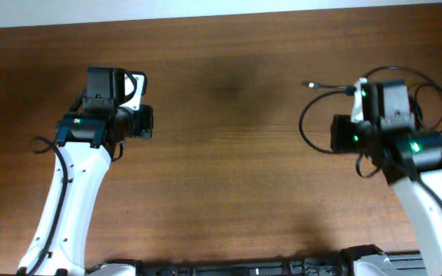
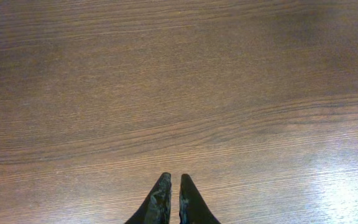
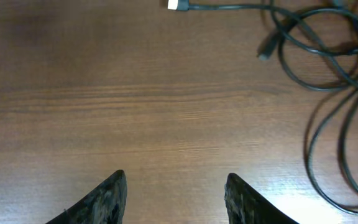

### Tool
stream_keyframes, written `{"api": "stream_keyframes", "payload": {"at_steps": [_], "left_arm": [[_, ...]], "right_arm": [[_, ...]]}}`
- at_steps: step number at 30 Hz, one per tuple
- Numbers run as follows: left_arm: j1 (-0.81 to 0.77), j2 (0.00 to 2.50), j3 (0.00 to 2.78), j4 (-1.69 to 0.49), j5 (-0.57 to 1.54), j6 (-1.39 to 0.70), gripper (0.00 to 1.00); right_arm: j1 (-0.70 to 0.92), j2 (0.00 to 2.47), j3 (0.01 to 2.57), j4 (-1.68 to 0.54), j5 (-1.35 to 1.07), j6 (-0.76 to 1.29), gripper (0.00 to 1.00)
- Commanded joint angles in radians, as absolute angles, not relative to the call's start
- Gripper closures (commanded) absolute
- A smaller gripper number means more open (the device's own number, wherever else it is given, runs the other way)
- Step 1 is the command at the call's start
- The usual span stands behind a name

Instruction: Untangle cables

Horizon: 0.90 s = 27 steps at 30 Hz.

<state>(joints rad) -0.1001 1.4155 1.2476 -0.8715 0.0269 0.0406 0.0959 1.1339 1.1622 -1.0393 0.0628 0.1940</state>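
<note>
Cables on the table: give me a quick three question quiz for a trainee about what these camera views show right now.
1. True or false: the left gripper is shut with nothing between its fingers.
2. In the right wrist view, where are the cables?
A. Pinched between the fingers
B. Ahead and off to the right, untouched
C. Lying under the left finger
3. Fill in the blank: the right gripper is ____ above bare wood.

Key: 1 true; 2 B; 3 open.
</note>
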Motion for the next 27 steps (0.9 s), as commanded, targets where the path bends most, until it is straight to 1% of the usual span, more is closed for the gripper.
{"api": "stream_keyframes", "payload": {"at_steps": [1, 3, 6, 9, 10, 11, 12, 21, 24, 27], "left_arm": [[-0.096, 1.398, 1.259, -0.87, 0.041, 0.037, 0.96], [-0.096, 1.398, 1.259, -0.87, 0.041, 0.037, 0.97], [-0.095, 1.398, 1.259, -0.87, 0.041, 0.037, 0.96], [-0.095, 1.398, 1.259, -0.869, 0.04, 0.037, 0.99], [-0.095, 1.398, 1.259, -0.869, 0.04, 0.038, 1.0], [-0.095, 1.398, 1.259, -0.868, 0.039, 0.038, 1.0], [-0.095, 1.398, 1.259, -0.868, 0.037, 0.037, 1.0], [-0.095, 1.35, 1.259, -0.877, 0.012, 0.038, 1.0], [-0.095, 1.27, 1.223, -0.879, -0.008, 0.041, 1.0], [-0.095, 1.153, 1.131, -0.85, -0.008, 0.053, 1.0]], "right_arm": [[0.097, 1.025, 1.143, -1.059, 0.128, 0.188, 0.5], [0.097, 0.974, 1.143, -1.081, 0.129, 0.187, 0.5], [0.097, 0.889, 1.143, -1.124, 0.152, 0.188, 0.5], [0.097, 0.821, 1.143, -1.158, 0.166, 0.189, 0.5], [0.097, 0.798, 1.142, -1.163, 0.166, 0.192, 0.42], [0.097, 0.782, 1.139, -1.163, 0.168, 0.192, 0.2], [0.097, 0.773, 1.136, -1.164, 0.17, 0.191, 0.03], [0.097, 0.798, 1.135, -1.164, 0.17, 0.191, 0.01], [0.097, 0.814, 1.135, -1.166, 0.169, 0.191, 0.01], [0.097, 0.818, 1.135, -1.177, 0.169, 0.191, 0.01]]}}
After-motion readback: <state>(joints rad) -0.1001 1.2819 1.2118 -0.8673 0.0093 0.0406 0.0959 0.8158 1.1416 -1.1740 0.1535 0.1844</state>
